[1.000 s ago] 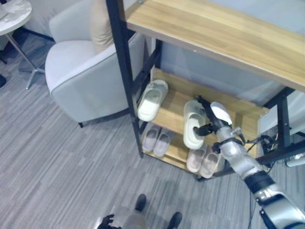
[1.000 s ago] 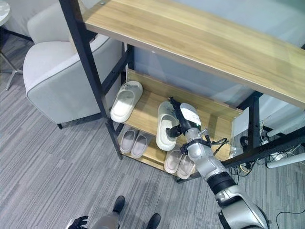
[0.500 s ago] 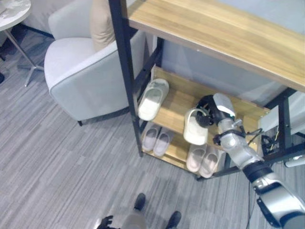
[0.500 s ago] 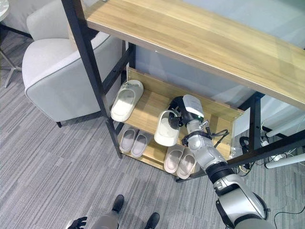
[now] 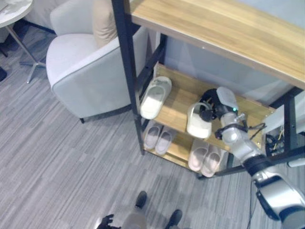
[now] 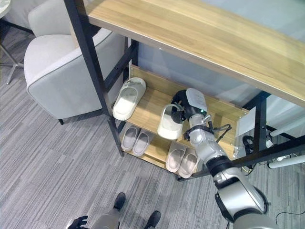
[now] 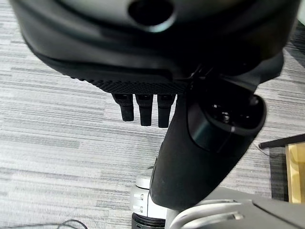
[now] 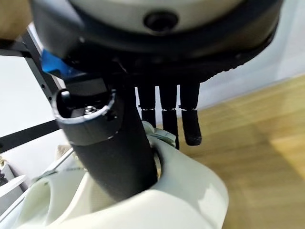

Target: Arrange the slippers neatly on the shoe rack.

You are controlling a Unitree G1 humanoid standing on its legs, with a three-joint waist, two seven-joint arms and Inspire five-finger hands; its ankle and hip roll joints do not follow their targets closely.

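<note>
The right hand (image 5: 210, 106) reaches into the middle shelf (image 5: 177, 102) of the shoe rack (image 5: 125, 71), its thumb (image 8: 112, 152) inside the strap and its fingers (image 8: 189, 121) curled over the outside of a white slipper (image 5: 199, 121), pinching it. The slipper is tilted, its heel end hanging toward the shelf's front edge and its toe end raised in the hand. A second white slipper (image 5: 155, 97) lies flat at the left end of the same shelf, close to the black upright post (image 5: 127, 83), heel near the front edge. Bare wood separates the two slippers, and more lies open behind the held one toward the shelf's back wall. On the bottom shelf, one pair of pale slippers (image 5: 158, 139) sits side by side at the left and another pair (image 5: 205, 159) at the right. The left hand (image 7: 205, 148) hangs over grey carpet (image 7: 57, 124), fingers relaxed and holding nothing. A grey armchair (image 5: 81, 71) stands just left of the rack.
</note>
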